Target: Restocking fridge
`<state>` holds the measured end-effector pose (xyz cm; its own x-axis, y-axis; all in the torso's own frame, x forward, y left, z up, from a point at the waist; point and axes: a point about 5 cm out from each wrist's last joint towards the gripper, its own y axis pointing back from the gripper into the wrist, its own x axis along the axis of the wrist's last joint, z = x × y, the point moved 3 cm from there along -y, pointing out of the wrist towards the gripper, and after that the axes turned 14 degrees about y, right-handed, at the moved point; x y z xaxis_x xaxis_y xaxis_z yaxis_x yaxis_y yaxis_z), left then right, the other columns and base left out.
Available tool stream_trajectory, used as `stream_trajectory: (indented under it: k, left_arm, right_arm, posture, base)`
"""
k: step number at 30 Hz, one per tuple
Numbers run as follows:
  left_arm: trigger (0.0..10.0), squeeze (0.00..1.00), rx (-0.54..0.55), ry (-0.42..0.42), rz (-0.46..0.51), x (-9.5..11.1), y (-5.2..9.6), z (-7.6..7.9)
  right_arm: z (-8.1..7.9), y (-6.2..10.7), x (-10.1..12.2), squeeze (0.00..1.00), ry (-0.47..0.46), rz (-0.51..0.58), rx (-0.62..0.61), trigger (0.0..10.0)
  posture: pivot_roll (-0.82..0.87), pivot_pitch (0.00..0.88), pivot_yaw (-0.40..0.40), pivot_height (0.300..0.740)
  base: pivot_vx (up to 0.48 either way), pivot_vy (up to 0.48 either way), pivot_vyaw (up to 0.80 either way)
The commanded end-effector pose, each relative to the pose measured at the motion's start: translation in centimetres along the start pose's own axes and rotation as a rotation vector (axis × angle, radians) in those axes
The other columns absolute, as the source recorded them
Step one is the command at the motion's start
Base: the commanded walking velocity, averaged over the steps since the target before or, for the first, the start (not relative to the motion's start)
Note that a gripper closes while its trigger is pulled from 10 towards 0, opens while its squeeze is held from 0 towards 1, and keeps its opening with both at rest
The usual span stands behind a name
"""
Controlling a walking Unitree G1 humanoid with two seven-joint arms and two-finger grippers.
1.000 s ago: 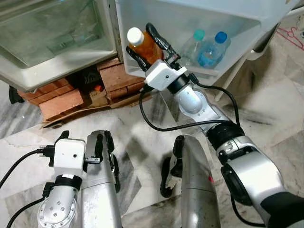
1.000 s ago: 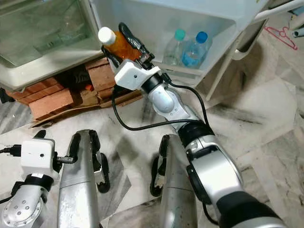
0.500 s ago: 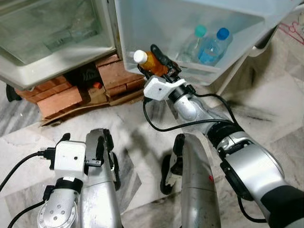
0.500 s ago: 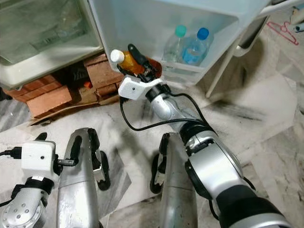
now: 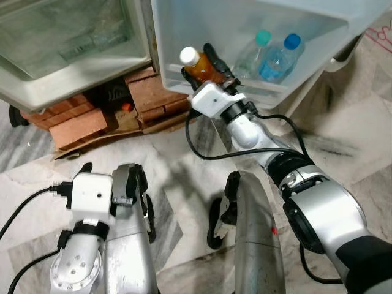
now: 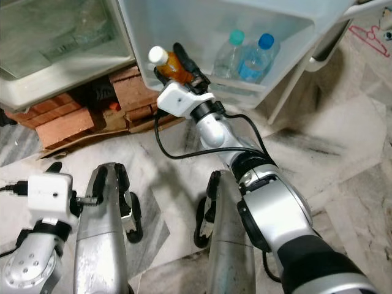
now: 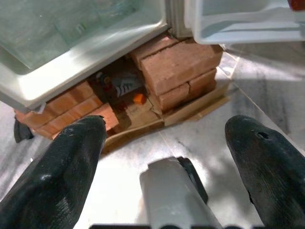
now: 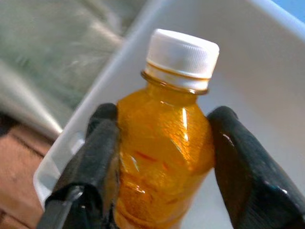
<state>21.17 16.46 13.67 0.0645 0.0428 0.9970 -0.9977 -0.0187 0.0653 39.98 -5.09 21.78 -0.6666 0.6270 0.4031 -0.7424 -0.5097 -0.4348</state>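
The right gripper (image 5: 202, 61) has its two black fingers (image 8: 97, 157) clamped on either side of a small bottle (image 8: 164, 143) of orange liquid with a white cap (image 8: 182, 56). The bottle is tilted, cap pointing to the far left, and sits at the near left corner of the white door shelf (image 5: 184, 92), over its front rim. Further right in the same shelf stand two clear water bottles: one with a teal cap (image 5: 263, 37), and just beside it one with a blue cap (image 5: 293, 41). The right arm (image 5: 257, 135) reaches forward from the near right, a black cable (image 5: 202, 150) looping under it.

The left gripper (image 7: 167, 157) hangs low on the near left with its fingers (image 7: 62, 171) spread wide apart and nothing between them. Beyond them are the red bricks (image 7: 178, 67) propping up the fridge (image 5: 67, 86), with cardboard (image 5: 92, 144) lying on the marble floor (image 5: 343, 141) in front. A clear drawer (image 5: 61, 37) sits in the fridge at far left.
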Motion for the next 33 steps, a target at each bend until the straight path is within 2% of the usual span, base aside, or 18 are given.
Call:
stream_trajectory:
  k: [1, 2, 3, 5, 8, 12, 13, 14, 15, 17, 18, 21, 23, 28, 33]
  left_arm:
    - [10.0, 0.0, 0.021, -0.008, -0.047, -1.2, 0.2, -0.7]
    - [10.0, 0.0, 0.02, -0.009, -0.046, -1.2, 0.1, -0.8]
    - [10.0, 0.0, 0.02, -0.009, -0.046, -1.2, 0.1, -0.8]
    - [10.0, 0.0, 0.01, -0.013, -0.04, -1.4, -0.4, -1.1]
    - [10.0, 0.0, -0.002, -0.011, -0.025, -1.6, -1.5, -1.1]
    - [10.0, 0.0, -0.003, -0.005, -0.014, -2.0, -1.9, -1.0]
    - [10.0, 0.0, -0.003, -0.005, -0.014, -2.0, -1.9, -1.0]
    - [10.0, 0.0, 0.003, -0.001, -0.005, -2.3, -2.0, -1.1]
    - [10.0, 0.0, 0.003, -0.001, -0.005, -2.3, -2.0, -1.1]
    - [10.0, 0.0, 0.006, 0.001, 0.001, -2.6, -2.4, -1.3]
    - [10.0, 0.0, 0.006, 0.001, 0.001, -2.6, -2.4, -1.3]
    - [10.0, 0.0, -0.014, 0.009, 0.023, -2.6, -3.0, -1.1]
    - [10.0, 0.0, -0.026, 0.011, 0.031, -2.5, -3.4, -1.0]
    - [10.0, 0.0, -0.069, 0.007, 0.055, -2.3, -4.3, -0.3]
    - [10.0, 0.0, -0.069, 0.008, 0.074, -2.2, -4.8, -0.5]
  right_arm:
    - [-0.1, 0.9, -0.6, 0.0, -0.094, -0.015, -0.003, 10.0]
    - [-0.2, 1.4, -1.0, 0.0, -0.151, -0.034, -0.007, 10.0]
    - [-0.2, 1.4, -1.0, 0.0, -0.151, -0.034, -0.007, 10.0]
    - [-0.9, 2.8, -2.0, 0.0, -0.288, -0.099, -0.018, 10.0]
    - [-2.3, 5.2, -2.7, 0.0, -0.403, -0.142, -0.011, 10.0]
    - [-2.8, 7.4, -2.4, 0.0, -0.473, -0.152, -0.032, 10.0]
    - [-2.8, 7.4, -2.4, 0.0, -0.473, -0.152, -0.032, 10.0]
    - [-2.9, 8.9, -2.1, 0.0, -0.535, -0.194, -0.061, 10.0]
    - [-2.9, 8.9, -2.1, 0.0, -0.535, -0.194, -0.061, 10.0]
    - [-3.1, 10.6, -1.9, 0.0, -0.577, -0.232, -0.089, 10.0]
    - [-3.1, 10.6, -1.9, 0.0, -0.577, -0.232, -0.089, 10.0]
    - [-3.3, 12.3, -1.5, 0.0, -0.638, -0.261, -0.088, 10.0]
    - [-3.3, 12.3, -1.6, 0.0, -0.66, -0.273, -0.091, 10.0]
    - [-2.4, 11.8, -1.4, 0.0, -0.644, -0.267, -0.087, 10.0]
    - [-1.5, 11.6, -1.7, 0.0, -0.642, -0.278, -0.088, 10.0]
  posture:
    - [0.23, 0.438, -0.078, 0.566]
    - [0.23, 0.438, -0.078, 0.566]
    - [0.23, 0.438, -0.078, 0.566]
    - [0.2, 0.397, -0.078, 0.566]
    - [0.17, 0.345, -0.079, 0.566]
    - [0.15, 0.302, -0.071, 0.566]
    - [0.15, 0.302, -0.071, 0.566]
    - [0.14, 0.245, -0.067, 0.566]
    - [0.14, 0.245, -0.067, 0.566]
    - [0.13, 0.206, -0.064, 0.566]
    - [0.13, 0.206, -0.064, 0.566]
    - [0.12, 0.178, -0.049, 0.566]
    - [0.12, 0.173, -0.042, 0.566]
    - [0.11, 0.161, -0.033, 0.566]
    - [0.11, 0.159, -0.038, 0.566]
  base:
    - [0.0, 0.0, 0.0]
    - [0.0, 0.0, 0.0]
    - [0.0, 0.0, 0.0]
    - [0.0, 0.0, 0.0]
    - [0.0, 0.0, 0.0]
    - [0.0, 0.0, 0.0]
    - [0.0, 0.0, 0.0]
    - [0.0, 0.0, 0.0]
    - [0.0, 0.0, 0.0]
    - [0.0, 0.0, 0.0]
    - [0.0, 0.0, 0.0]
    - [0.0, 0.0, 0.0]
    - [0.0, 0.0, 0.0]
    - [0.0, 0.0, 0.0]
    - [0.264, 0.0, 0.0]
